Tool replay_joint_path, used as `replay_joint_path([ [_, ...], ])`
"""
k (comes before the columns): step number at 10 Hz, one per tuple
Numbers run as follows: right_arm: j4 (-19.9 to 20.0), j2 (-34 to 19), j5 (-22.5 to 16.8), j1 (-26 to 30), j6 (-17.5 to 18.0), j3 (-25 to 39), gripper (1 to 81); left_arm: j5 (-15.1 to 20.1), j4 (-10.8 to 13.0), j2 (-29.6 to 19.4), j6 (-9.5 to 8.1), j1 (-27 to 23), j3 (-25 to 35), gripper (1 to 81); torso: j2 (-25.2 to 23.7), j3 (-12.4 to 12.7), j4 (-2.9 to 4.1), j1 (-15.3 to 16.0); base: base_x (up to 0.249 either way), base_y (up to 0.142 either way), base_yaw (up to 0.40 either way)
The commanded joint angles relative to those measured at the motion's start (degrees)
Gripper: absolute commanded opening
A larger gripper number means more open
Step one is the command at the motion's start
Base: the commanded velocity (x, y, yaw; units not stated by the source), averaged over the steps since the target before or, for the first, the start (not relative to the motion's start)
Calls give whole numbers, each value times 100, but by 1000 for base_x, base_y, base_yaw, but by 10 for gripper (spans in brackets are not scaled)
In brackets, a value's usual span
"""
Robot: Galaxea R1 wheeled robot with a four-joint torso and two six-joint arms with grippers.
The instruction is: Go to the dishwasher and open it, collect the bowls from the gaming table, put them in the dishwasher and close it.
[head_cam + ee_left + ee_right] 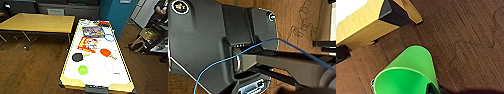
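The right gripper [429,88] looks clamped on a green bowl [408,72] above the floor [466,37], beside the gaming table's [100,78] corner; can't tell the left claw's state. Another green bowl [82,70] sits near the table's close end; a loose rim grip could drop the held one.

— Glossy white top on the gaming table [100,72], yellow wood-look sides.
— Smooth bright plastic for the green bowl [408,72]?
— Looks so. Dark wood-grain floor [466,37], matt. Pale wood on the second bench [37,22].
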Motion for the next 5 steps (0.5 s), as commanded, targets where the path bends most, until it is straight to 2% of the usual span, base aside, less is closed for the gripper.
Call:
replay_joint_path([
  [1,-372,1524,2016,-1939,32,-1273,10,263,-19,-1653,-275,-728,1987,811,0,0,0,0,0,0,0],
  [4,-777,2597,2069,-2440,-12,-1502,10,281,-19,-2603,-829,-1562,3218,811,0,0,0,0,0,0,0],
  [5,-812,2983,2061,-2511,-64,-1747,10,272,-19,-2892,-1118,-1905,3604,811,0,0,0,0,0,0,0],
])
